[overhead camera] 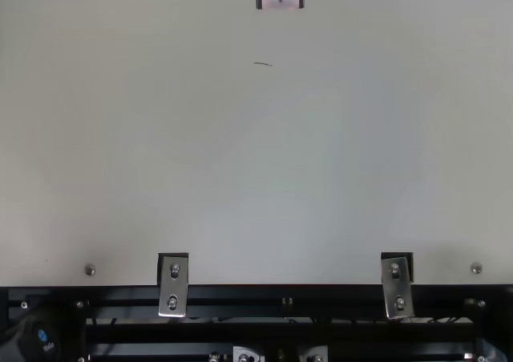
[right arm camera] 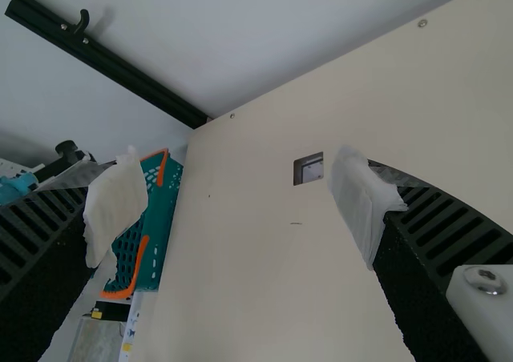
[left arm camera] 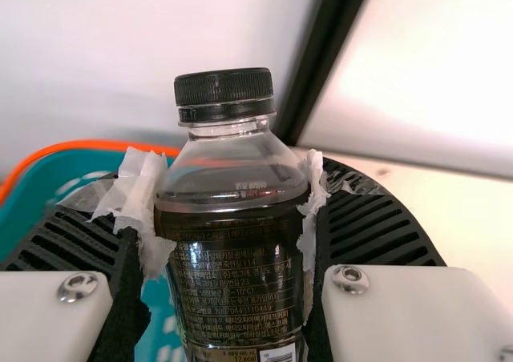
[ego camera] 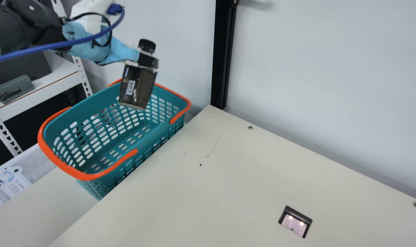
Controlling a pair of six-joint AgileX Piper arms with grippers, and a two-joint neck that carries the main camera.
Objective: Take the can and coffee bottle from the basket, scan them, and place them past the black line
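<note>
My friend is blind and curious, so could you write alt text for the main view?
The left gripper holds a dark, black-capped coffee bottle, slightly tilted, above a teal basket with orange handles. Beside the basket is a cream table with a small, lit, dark-framed scanner.

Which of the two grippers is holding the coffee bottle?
The left gripper, its jaws closed around the bottle; the right gripper stands open and empty.

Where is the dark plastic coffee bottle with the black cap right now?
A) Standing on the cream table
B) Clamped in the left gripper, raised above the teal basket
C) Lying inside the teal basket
B: the left gripper's fingers press both sides of the bottle, above the basket.
</note>
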